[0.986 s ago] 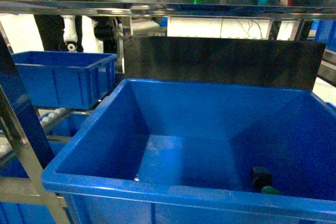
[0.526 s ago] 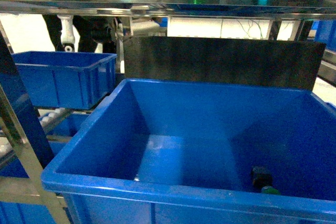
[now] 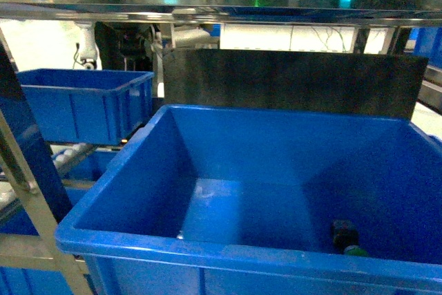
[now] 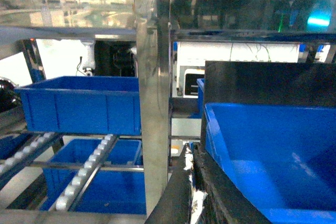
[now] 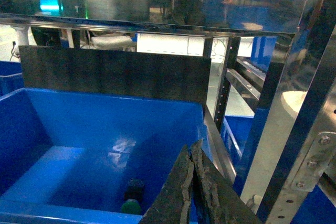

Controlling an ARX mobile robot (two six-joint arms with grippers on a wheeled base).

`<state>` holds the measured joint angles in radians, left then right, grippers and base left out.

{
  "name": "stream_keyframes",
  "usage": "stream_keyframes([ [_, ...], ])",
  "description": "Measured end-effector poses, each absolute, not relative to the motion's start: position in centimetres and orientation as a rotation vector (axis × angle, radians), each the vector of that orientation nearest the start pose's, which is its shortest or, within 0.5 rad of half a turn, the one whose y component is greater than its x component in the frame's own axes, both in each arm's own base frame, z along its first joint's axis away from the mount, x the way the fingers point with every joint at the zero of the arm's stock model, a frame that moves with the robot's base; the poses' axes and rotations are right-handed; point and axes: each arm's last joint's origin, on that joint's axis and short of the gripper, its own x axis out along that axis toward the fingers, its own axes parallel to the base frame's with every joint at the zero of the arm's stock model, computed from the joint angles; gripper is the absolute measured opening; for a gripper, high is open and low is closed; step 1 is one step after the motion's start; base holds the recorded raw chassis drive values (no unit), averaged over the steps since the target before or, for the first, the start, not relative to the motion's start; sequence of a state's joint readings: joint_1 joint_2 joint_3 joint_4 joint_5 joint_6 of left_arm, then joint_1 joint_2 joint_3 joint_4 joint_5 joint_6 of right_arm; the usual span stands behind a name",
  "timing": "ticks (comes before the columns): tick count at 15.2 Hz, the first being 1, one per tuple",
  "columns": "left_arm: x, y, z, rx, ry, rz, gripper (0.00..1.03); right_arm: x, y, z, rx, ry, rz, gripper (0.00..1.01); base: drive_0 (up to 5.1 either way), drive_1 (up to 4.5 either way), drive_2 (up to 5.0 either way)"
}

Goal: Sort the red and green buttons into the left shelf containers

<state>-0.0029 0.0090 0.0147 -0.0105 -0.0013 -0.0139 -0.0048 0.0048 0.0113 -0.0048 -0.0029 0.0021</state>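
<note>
**Green button sits in the big bin, both grippers pressed shut**

You see the green button (image 3: 344, 236) lying on the floor of the large blue bin (image 3: 207, 243), near its front right corner, dark body up and green cap toward the rim. Your left gripper (image 4: 191, 192) hangs outside the bin's left wall, fingers together and empty. Your right gripper (image 5: 193, 182) hovers above the bin's right side, fingers likewise closed on nothing. A second blue bin (image 3: 83, 101) rests on the left shelf.

The left hand (image 4: 193, 192) sits low in the frame, its fingers pressed together. A steel shelf post (image 4: 152, 93) rises just behind it — a large blue bin (image 4: 273, 150) right, a smaller blue bin (image 4: 84, 103) left above roller rails (image 4: 86, 174).
</note>
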Motion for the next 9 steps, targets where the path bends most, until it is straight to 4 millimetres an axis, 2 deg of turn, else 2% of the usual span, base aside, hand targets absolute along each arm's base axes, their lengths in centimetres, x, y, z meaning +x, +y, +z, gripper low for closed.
stream_keyframes([
  [9, 9.74, -0.03, 16.74, -0.014, -0.001, -0.002, 0.02, 9.73, -0.04, 16.65, 0.002, -0.002, -0.002, 0.02, 0.0, 0.0, 0.0],
])
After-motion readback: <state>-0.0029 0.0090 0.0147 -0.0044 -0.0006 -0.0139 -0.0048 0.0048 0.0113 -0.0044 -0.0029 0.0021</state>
